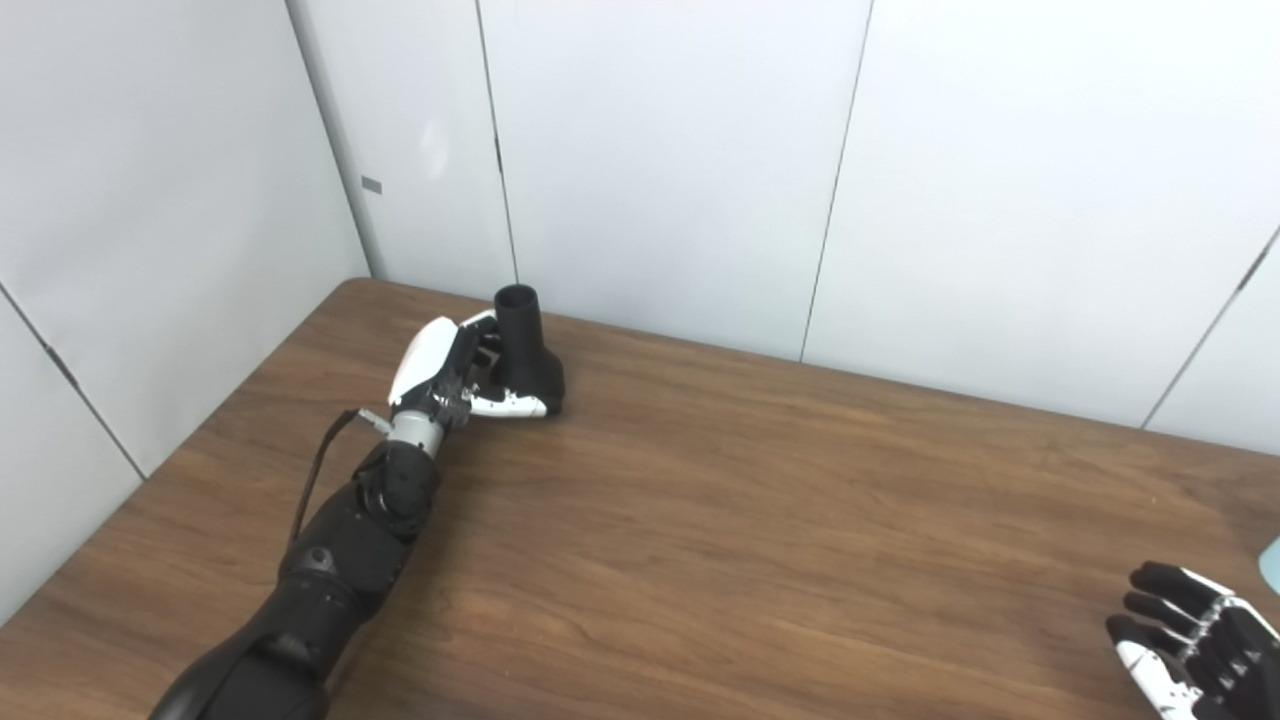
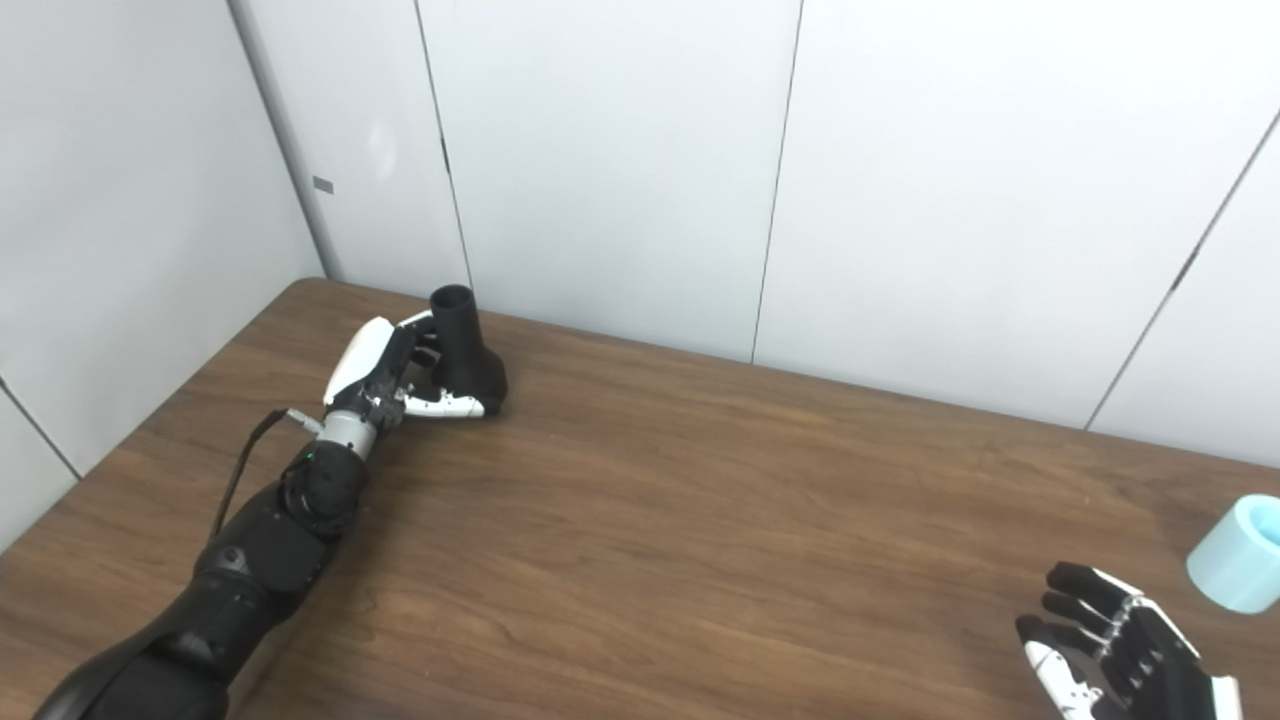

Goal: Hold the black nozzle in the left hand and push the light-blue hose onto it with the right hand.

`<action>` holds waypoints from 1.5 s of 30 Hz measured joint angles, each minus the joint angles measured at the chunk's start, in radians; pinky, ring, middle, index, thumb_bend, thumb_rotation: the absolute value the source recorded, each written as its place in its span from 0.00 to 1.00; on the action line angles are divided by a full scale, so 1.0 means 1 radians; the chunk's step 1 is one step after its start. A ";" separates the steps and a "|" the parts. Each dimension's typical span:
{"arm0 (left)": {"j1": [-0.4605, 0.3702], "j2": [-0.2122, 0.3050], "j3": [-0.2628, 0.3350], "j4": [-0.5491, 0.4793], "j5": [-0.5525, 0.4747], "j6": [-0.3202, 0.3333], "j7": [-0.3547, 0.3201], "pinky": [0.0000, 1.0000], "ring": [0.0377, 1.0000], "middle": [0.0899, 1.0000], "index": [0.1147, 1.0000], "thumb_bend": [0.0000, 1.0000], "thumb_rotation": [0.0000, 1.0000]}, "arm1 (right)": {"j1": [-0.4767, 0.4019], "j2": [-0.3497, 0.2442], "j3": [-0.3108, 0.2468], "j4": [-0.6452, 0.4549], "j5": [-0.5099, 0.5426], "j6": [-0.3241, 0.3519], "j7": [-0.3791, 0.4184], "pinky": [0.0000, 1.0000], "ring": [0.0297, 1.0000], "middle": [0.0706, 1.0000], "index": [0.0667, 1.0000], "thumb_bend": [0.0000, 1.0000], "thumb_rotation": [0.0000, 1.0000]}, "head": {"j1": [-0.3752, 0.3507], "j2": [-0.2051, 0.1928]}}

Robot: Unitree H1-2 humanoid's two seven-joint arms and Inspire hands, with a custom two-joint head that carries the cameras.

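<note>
The black nozzle (image 1: 527, 352) stands upright on the wooden table (image 1: 760, 520) near the far left corner, its round opening facing up. My left hand (image 1: 440, 375) wraps around it: the thumb lies across the front of the wide base and the fingers sit behind the neck. At the right edge lies the light-blue hose (image 2: 1240, 555), a short pale tube that the left eye view shows only as a sliver. My right hand (image 2: 1115, 640) is at the bottom right, just left of and nearer than the hose, fingers spread, holding nothing.
White wall panels (image 1: 660, 160) rise directly behind the table's far edge and along its left side, close to the nozzle. A black cable (image 1: 318, 470) loops beside my left forearm. Bare wood spans the stretch between the two hands.
</note>
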 measured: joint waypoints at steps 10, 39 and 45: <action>-0.002 0.007 -0.056 0.022 0.060 -0.006 0.077 0.55 0.62 0.71 0.70 1.00 0.09 | 0.005 -0.003 0.000 -0.013 -0.006 0.013 0.001 0.61 0.68 0.67 0.63 0.21 0.00 | 0.002 0.006; 0.013 0.028 -0.149 -0.037 0.168 0.085 0.072 0.76 0.73 0.72 0.71 1.00 0.17 | 0.010 -0.005 -0.001 -0.037 -0.001 0.035 0.023 0.61 0.67 0.67 0.63 0.20 0.00 | 0.003 0.015; 0.014 0.029 -0.161 -0.030 0.171 0.079 0.096 0.82 0.73 0.70 0.68 1.00 0.15 | 0.010 -0.005 -0.001 -0.037 0.004 0.035 0.025 0.61 0.66 0.66 0.63 0.20 0.00 | 0.000 0.017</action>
